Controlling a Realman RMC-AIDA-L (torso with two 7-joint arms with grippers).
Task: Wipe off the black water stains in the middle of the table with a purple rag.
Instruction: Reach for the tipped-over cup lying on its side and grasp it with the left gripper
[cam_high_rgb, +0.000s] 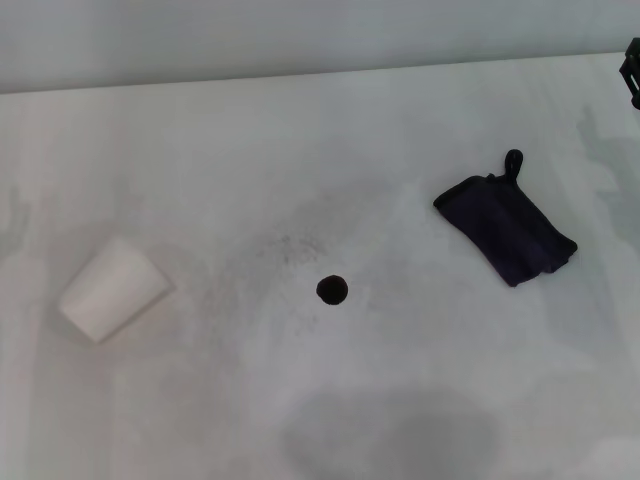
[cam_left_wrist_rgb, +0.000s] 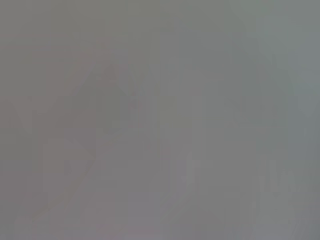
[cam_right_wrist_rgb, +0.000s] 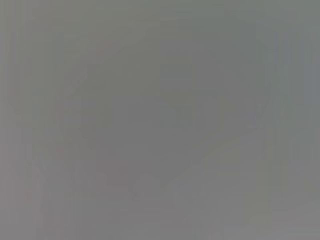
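Note:
The black water stain (cam_high_rgb: 332, 290) is one small round blot in the middle of the white table (cam_high_rgb: 300, 130). The purple rag (cam_high_rgb: 506, 226) lies folded to the right of it, apart from it, with its small loop pointing to the far side. A small dark part of my right gripper (cam_high_rgb: 632, 68) shows at the right edge of the head view, far from the rag. My left gripper is out of view. Both wrist views show only plain grey.
A white paper cup (cam_high_rgb: 112, 288) lies on its side at the left. Faint grey speckled smudges (cam_high_rgb: 285, 245) spread just beyond the blot. The table's far edge (cam_high_rgb: 300, 78) meets a grey wall.

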